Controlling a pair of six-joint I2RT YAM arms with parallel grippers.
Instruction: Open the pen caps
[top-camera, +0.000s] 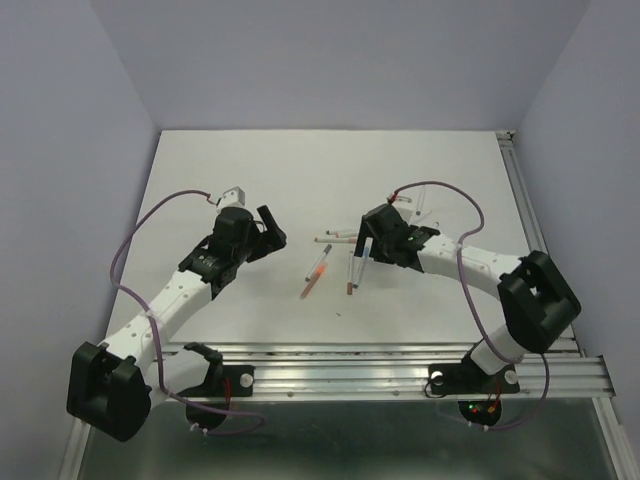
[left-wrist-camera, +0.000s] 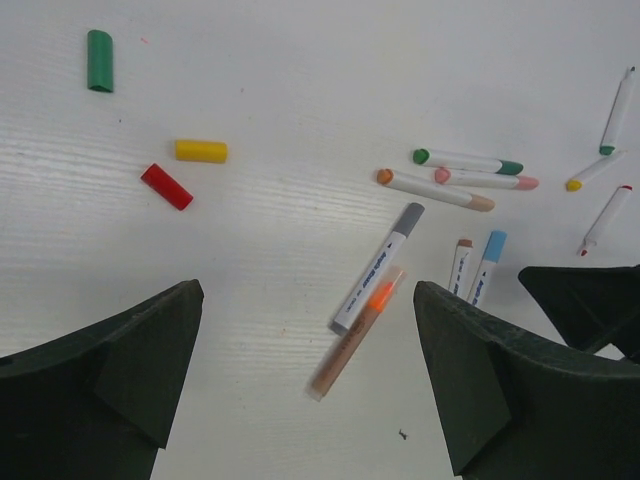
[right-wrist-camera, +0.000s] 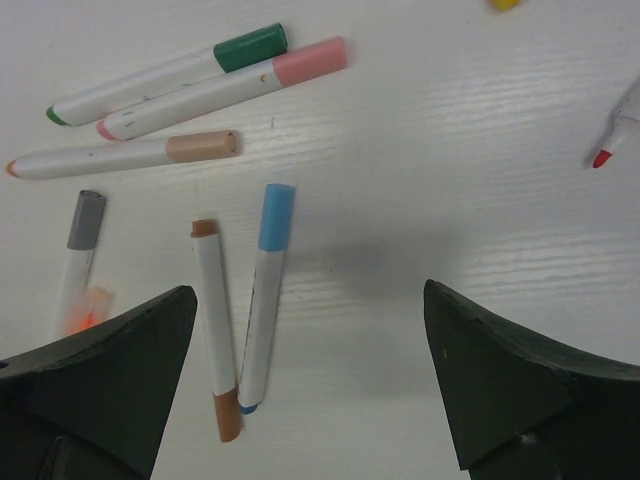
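Red cap (left-wrist-camera: 166, 187), yellow cap (left-wrist-camera: 201, 151), green cap (left-wrist-camera: 99, 61) are found off; grey cap (left-wrist-camera: 410, 216) (perhaps others) is judged unremoved; left fingers (left-wrist-camera: 130, 370), right fingers (right-wrist-camera: 510, 390) are spread wide, empty.

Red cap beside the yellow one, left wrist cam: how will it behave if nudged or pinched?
The red cap is a short smooth cylinder lying on its side on the table, so a nudge probably rolls or skids it. Small plastic: likely light and stiff, maybe slippery when pinched.

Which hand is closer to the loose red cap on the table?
Left. The left hand sits just short of the red cap, beside its left finger; the right hand is over the scattered pens.
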